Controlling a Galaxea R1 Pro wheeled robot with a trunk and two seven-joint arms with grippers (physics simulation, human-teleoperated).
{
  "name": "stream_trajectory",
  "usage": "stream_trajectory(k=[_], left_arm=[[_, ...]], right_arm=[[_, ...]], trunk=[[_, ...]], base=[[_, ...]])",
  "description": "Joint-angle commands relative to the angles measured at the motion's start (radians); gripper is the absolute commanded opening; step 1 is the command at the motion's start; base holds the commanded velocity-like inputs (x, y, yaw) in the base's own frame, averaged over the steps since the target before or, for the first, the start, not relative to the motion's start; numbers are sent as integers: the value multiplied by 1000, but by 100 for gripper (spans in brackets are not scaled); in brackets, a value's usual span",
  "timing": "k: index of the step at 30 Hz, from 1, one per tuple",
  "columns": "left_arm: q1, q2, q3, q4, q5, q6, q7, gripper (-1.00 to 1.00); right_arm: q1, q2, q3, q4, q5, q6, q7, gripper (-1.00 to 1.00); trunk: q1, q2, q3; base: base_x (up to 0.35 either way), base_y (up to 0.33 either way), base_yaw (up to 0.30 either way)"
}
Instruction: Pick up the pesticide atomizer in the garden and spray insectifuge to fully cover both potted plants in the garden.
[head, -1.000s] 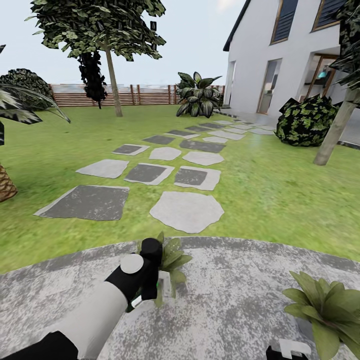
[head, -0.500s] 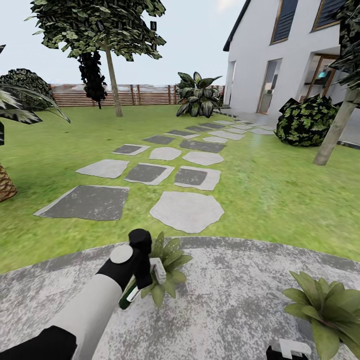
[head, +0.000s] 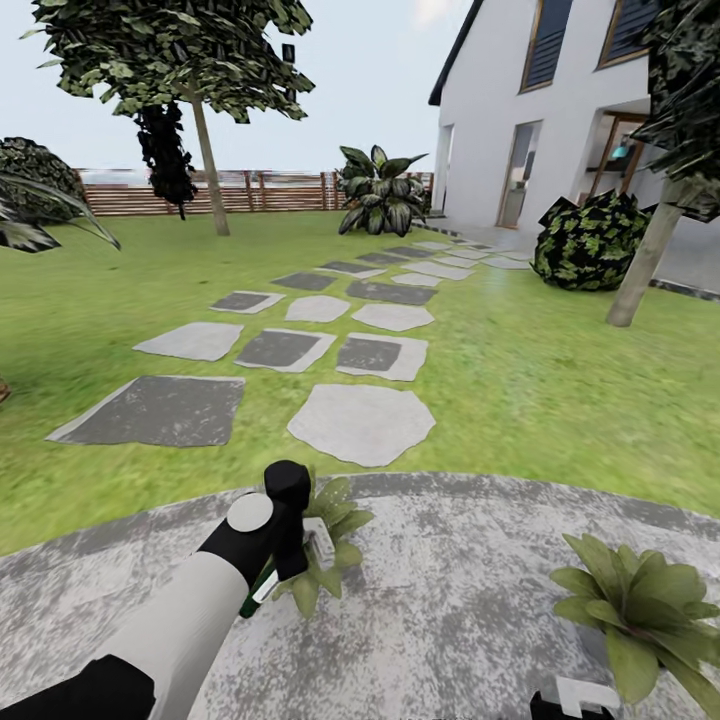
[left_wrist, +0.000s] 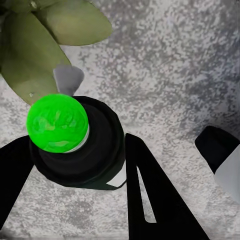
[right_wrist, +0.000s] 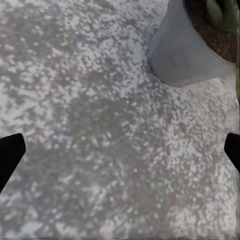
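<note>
My left gripper (head: 288, 545) is shut on the pesticide atomizer (head: 256, 592), a slim dark green bottle with a white label, held tilted right beside the nearer potted plant (head: 330, 530) on the round paved patio (head: 450, 590). In the left wrist view the bottle's black top (left_wrist: 92, 160) carries a bright green round spot and sits between my two black fingers (left_wrist: 150, 195), with the plant's leaves (left_wrist: 35, 45) just beyond. The second potted plant (head: 640, 615) stands at the patio's right. My right gripper (right_wrist: 120, 150) hangs open over the paving near that plant's grey pot (right_wrist: 185, 55).
Beyond the patio lies lawn (head: 560, 400) with a path of grey stepping stones (head: 360, 420) leading toward a white house (head: 540, 120). A tree (head: 205, 130), a brown slatted fence (head: 250, 190), a big leafy shrub (head: 380, 190) and a dark bush (head: 590, 240) stand farther off.
My left gripper has swung left with the atomizer, tilting it and uncovering the near plant's leaves. The whole view has then shifted slightly left, so the camera moved.
</note>
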Motion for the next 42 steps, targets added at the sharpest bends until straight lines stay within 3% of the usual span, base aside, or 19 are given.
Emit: stream_trajectory(k=[1,8,14,17,18,22,24,25,27,28,32,37,39,42], left_arm=[[-1,0,0,-1,-9,10,-10,-100],[-5,-4,-1,-2,-19,11,-10,-100],[-11,-10,-9,-2,-143,62,-10,-100],[-1,-1,-1,5,-161,80,-10,-100],[5,4,0,8,-160,85,-10,-100],[26,0,95,1,-134,136,-10,-100],[27,11,102,0,-133,138,-10,-100],[28,78,147,0,-127,135,-10,-100],[45,106,172,2,-108,132,-10,-100],[54,106,173,1,-105,132,-10,-100],[93,84,175,0,-99,132,-10,-100],[102,20,181,-1,-82,137,-10,-100],[103,10,181,-1,-65,137,-10,-100],[103,14,183,-1,-55,138,-10,-100]], right_arm=[[-1,0,-8,2,11,-3,-2,100],[-1,0,-7,2,11,-3,-2,100],[-1,2,-7,2,11,-4,-2,100],[-1,2,-7,3,11,-4,-2,100],[-1,2,-7,3,11,-4,-2,100],[-1,2,-7,3,11,-3,-2,100],[-1,2,-7,3,11,-4,-2,100],[-1,2,-7,3,11,-3,-2,100],[-1,2,-7,3,11,-3,-2,100],[-1,2,-7,3,11,-3,-2,100],[-1,0,-8,4,12,-3,-2,100],[0,0,-8,5,13,-4,-2,100],[0,0,-8,5,13,-3,-2,100],[0,-1,-9,5,13,-3,-2,100]], trunk=[[0,0,0],[0,0,3],[0,0,3],[0,0,3],[0,0,3],[0,0,3],[0,0,3],[0,0,3],[0,0,3],[0,0,3],[0,0,3],[0,0,3],[0,0,3],[0,0,3]], base=[[-124,37,-277],[-180,106,-218],[-10,11,-15],[0,0,0],[0,0,0],[0,0,0],[0,0,0],[0,0,0],[0,0,0],[0,0,0],[0,0,0],[0,0,0],[0,0,0],[0,0,0]])
